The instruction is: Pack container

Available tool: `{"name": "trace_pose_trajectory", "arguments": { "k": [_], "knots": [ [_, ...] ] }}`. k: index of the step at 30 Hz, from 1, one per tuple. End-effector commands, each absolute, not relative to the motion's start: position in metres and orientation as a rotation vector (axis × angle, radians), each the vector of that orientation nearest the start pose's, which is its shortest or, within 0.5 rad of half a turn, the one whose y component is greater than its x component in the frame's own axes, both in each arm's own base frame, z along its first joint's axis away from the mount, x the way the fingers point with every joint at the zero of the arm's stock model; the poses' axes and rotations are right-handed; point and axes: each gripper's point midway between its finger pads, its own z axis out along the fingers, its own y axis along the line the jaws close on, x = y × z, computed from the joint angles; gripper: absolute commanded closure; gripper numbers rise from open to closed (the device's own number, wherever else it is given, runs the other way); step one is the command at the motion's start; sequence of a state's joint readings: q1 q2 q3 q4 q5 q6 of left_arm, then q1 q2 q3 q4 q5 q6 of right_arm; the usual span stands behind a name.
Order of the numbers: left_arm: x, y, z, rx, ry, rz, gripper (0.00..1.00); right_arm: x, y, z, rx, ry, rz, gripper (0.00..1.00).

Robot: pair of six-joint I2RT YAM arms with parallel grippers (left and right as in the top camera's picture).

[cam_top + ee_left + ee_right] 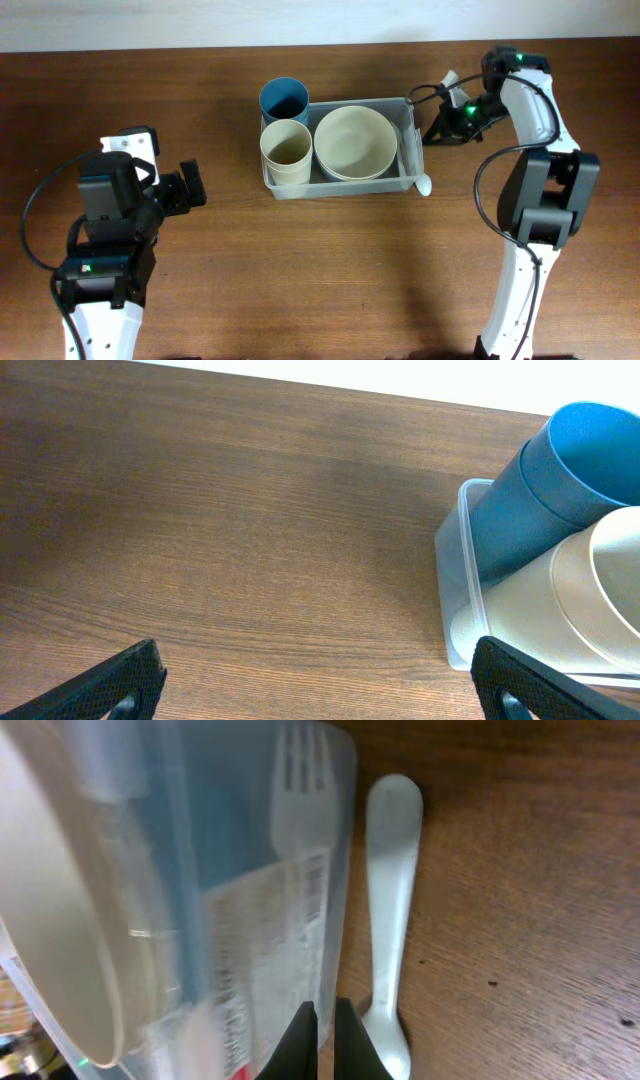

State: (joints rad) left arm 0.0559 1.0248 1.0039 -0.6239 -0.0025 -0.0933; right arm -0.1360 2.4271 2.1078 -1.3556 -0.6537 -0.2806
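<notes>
The container (340, 190) is a clear plastic bin at the table's centre. It holds a blue cup (284, 98), a beige cup (287, 150) and a beige bowl (353, 140). In the right wrist view a clear fork (300, 790) shows through the container's wall (270, 920). My right gripper (428, 130) is at the container's right end. Its fingers (326, 1020) are closed to a thin gap at the edge of that wall. A white spoon (392, 890) lies on the table beside them. My left gripper (195, 185) is open and empty, well left of the container.
The spoon's end (424, 184) sticks out by the container's near right corner. A small white part sits on the right gripper. In the left wrist view, the blue cup (560, 480) and the container's corner (455, 590) sit right of my open fingers (320, 685), over bare wood.
</notes>
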Motion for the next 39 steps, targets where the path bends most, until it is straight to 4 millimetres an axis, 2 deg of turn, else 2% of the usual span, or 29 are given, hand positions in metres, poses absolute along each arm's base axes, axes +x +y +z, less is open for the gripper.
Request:
{"name": "trace_pose_trajectory", "arguments": {
  "k": [1,15,19,26,32,39],
  "knots": [
    [0.325,0.018,0.243,-0.143,2.216,-0.019,0.00,0.457,0.040,0.050,-0.151,2.904,1.091,0.96],
    [0.325,0.018,0.243,-0.143,2.216,-0.020,0.00,0.455,0.046,0.048,-0.159,2.894,1.131,0.96],
    [0.325,0.018,0.243,-0.143,2.216,-0.019,0.00,0.453,0.051,0.049,-0.166,2.864,1.190,0.96],
    [0.325,0.018,0.243,-0.143,2.216,-0.019,0.00,0.448,0.053,0.037,-0.155,2.868,1.212,0.96],
    [0.325,0.018,0.243,-0.143,2.216,-0.019,0.00,0.450,0.056,0.040,-0.154,2.840,1.246,0.96],
    [0.325,0.018,0.243,-0.143,2.216,-0.019,0.00,0.448,0.067,0.039,-0.188,2.852,1.246,0.96]
  ]
}}
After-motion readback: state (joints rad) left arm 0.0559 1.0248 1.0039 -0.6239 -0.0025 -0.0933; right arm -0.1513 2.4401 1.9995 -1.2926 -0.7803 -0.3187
